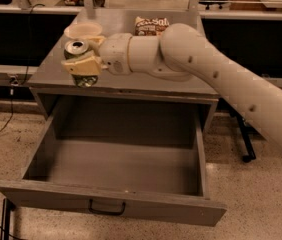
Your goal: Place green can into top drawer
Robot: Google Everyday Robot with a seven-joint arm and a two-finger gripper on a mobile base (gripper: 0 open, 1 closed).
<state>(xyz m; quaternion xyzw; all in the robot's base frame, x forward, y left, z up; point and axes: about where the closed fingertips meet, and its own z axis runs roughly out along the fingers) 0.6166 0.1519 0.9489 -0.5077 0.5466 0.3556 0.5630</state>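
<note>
The green can is a small dark green can with a silver top. It is held in the air above the front left of the grey cabinet top. My gripper is shut on the can, with one pale finger lying across its front. The white arm reaches in from the right. The top drawer is pulled fully open below, with a small black handle at the centre of its front panel. The drawer's inside looks bare.
A pale round bowl sits behind the can. A chip bag lies at the back of the cabinet top. Dark shelving runs along behind. A black stand leg is at the right, and cables lie on the speckled floor at the left.
</note>
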